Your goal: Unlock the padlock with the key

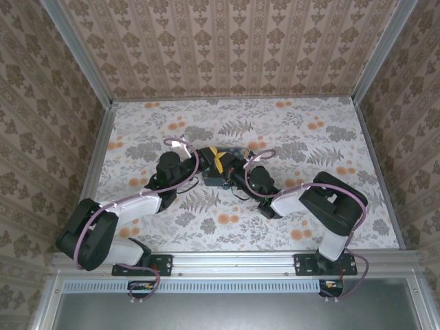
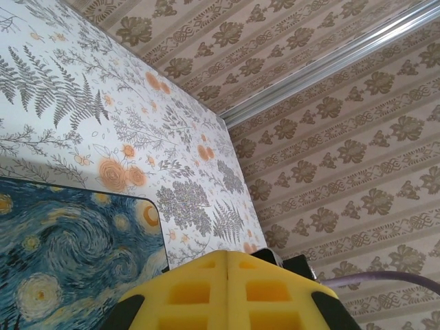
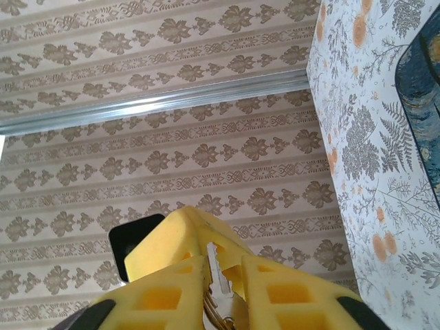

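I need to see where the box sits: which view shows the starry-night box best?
The left wrist view: the painted box fills its lower left, the starry picture plain. The right wrist view catches a blue sliver at its right edge; the top external view has it small, partly covered.

Fern-patterned table carries a starry-night box.

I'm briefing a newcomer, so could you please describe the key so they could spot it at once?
Find the right arm on the floral table and follow it to the right gripper. The key is the thin silvery blade clamped between the yellow fingers. Its bare metal sets it apart from the yellow foam around it.
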Controlling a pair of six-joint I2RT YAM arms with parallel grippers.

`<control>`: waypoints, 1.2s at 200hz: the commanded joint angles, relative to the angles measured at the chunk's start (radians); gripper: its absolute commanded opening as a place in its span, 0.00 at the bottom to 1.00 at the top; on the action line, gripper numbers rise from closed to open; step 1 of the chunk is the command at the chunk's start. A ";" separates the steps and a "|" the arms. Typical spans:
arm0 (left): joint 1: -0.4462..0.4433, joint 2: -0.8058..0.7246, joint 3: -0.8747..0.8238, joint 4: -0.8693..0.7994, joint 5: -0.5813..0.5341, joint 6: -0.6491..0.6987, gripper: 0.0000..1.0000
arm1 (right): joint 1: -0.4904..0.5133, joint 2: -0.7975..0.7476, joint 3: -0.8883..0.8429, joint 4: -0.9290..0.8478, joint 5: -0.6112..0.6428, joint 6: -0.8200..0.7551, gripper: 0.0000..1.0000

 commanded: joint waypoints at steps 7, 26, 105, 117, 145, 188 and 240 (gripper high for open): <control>-0.012 0.007 -0.006 0.047 -0.006 -0.008 0.00 | -0.001 0.020 0.013 0.036 0.035 0.005 0.10; -0.014 0.009 -0.005 0.047 -0.009 -0.011 0.00 | -0.004 0.022 0.010 0.036 0.032 0.006 0.00; -0.008 -0.036 0.001 -0.065 -0.051 -0.091 0.42 | -0.034 0.014 -0.066 0.034 0.013 -0.053 0.00; -0.006 -0.049 0.009 -0.105 -0.051 -0.100 0.51 | -0.037 0.016 -0.075 0.033 0.009 -0.063 0.00; -0.001 -0.098 0.034 -0.263 -0.057 -0.128 0.63 | -0.039 0.021 -0.077 0.031 -0.008 -0.105 0.00; 0.013 -0.154 0.055 -0.505 -0.048 -0.191 0.65 | -0.038 0.040 -0.066 0.039 -0.039 -0.157 0.00; 0.018 -0.139 0.041 -0.507 0.001 -0.305 0.59 | -0.024 0.036 -0.035 0.040 -0.067 -0.191 0.00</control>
